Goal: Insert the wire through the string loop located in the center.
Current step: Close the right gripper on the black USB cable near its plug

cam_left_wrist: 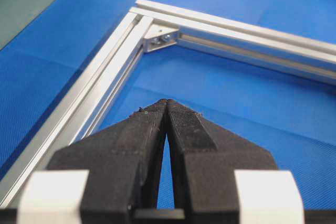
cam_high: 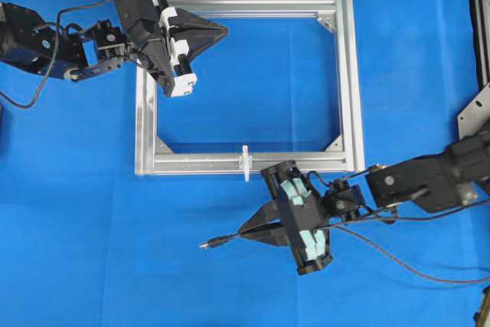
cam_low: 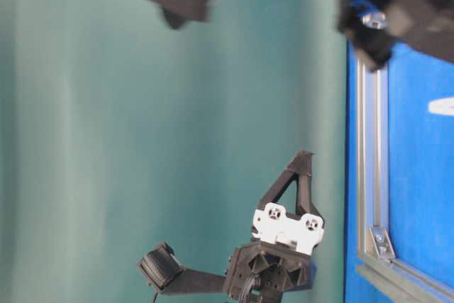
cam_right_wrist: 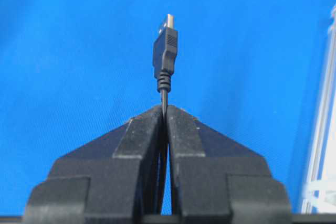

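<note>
**Right claw clamped on the wire, left claw closed and empty**

The right claw [cam_right_wrist: 165, 109] has its two black fingers [cam_right_wrist: 137, 135] pressed together on the wire [cam_right_wrist: 164, 95], which runs up between them and comes out past the tips. Just beyond the tips the wire ends in a dark moulded plug [cam_right_wrist: 165, 51] with a small metal end, pointing straight away from the claw. In the overhead view this right claw [cam_high: 243, 233] sits over the blue table [cam_high: 92, 212] just outside the near rail of the silver frame [cam_high: 346, 82], with its tips pointing to the left of the picture; the plug tip [cam_high: 207, 244] sticks out further left, and the rest of the wire [cam_high: 398, 264] trails off to the right behind the arm.

The string loop [cam_high: 246, 162] stands as a small white upright piece on the middle of the frame's near rail, close to the right claw but apart from it; the plug lies below and to the left of it in the overhead view.

The left claw [cam_left_wrist: 167, 103] is closed tight with nothing between its fingers. Overhead, the left claw [cam_high: 223, 31] hangs over the frame's far left corner, its tips pointing to the right, just inside the far rail.
</note>
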